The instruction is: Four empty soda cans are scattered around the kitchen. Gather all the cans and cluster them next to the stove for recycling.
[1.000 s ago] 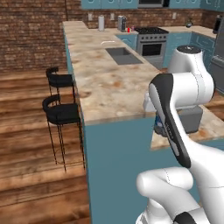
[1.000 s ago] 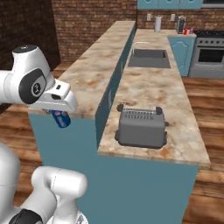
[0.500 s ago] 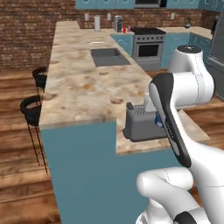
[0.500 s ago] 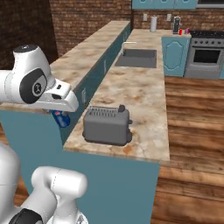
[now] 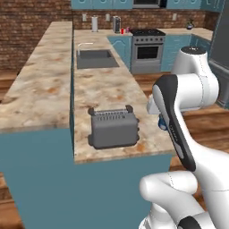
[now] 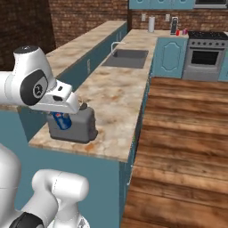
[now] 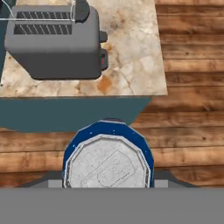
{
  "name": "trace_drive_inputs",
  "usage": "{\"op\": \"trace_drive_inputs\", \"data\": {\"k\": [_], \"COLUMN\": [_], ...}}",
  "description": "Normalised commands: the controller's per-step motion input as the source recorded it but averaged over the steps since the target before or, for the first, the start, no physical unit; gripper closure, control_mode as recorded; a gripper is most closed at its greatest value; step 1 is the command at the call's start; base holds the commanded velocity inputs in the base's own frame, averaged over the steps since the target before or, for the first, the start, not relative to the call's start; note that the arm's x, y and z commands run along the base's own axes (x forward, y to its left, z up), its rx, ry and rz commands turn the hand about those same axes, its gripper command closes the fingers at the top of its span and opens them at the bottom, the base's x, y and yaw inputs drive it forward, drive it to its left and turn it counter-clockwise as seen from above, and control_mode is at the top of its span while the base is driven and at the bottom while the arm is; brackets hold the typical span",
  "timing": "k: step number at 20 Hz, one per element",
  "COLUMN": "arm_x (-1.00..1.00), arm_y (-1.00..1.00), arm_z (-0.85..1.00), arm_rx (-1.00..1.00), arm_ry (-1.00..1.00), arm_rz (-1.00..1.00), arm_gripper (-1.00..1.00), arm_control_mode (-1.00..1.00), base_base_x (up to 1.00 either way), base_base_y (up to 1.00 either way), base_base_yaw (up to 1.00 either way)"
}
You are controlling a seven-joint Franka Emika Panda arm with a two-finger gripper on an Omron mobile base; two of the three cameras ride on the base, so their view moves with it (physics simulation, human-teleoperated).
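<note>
In the left base view, the white arm rises at 4 o'clock, and a small piece of the blue soda can (image 5: 161, 121) shows just behind its dark link. A grey toaster (image 5: 112, 128) stands on the near end of the marble table (image 5: 105, 87). A sink (image 5: 95, 58) is set in the table at 11 o'clock. The stove (image 5: 148, 49) stands far away at 1 o'clock, with a red can (image 5: 122, 31) just beside it on the left.

In the right base view, the hand (image 6: 62, 119) at 9 o'clock is pinching the blue can (image 6: 61, 120) in front of the toaster (image 6: 75, 124). The stove (image 6: 205, 52) is at 2 o'clock, well apart from the can.

In the hand view, the silver top of the blue can (image 7: 108, 158) sits at 6 o'clock, above the wooden floor (image 7: 192, 87). The toaster (image 7: 53, 43) is at 11 o'clock.
</note>
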Motion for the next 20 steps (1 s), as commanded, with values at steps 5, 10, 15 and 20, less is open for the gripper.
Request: {"op": "trace_drive_inputs", "data": {"k": [5, 10, 15, 20], "arm_x": [0.00, 0.00, 0.00, 0.00], "arm_y": [0.00, 0.00, 0.00, 0.00], "arm_z": [0.00, 0.00, 0.00, 0.00], "arm_rx": [0.00, 0.00, 0.00, 0.00], "arm_ry": [0.00, 0.00, 0.00, 0.00], "arm_rz": [0.00, 0.00, 0.00, 0.00], "arm_gripper": [1.00, 1.00, 1.00, 1.00], "arm_control_mode": [1.00, 1.00, 1.00, 1.00], "base_base_x": [0.00, 0.00, 0.00, 0.14], "base_base_y": [-0.78, -0.74, -0.77, -0.66], "base_base_yaw": [0.10, 0.10, 0.08, 0.07]}}
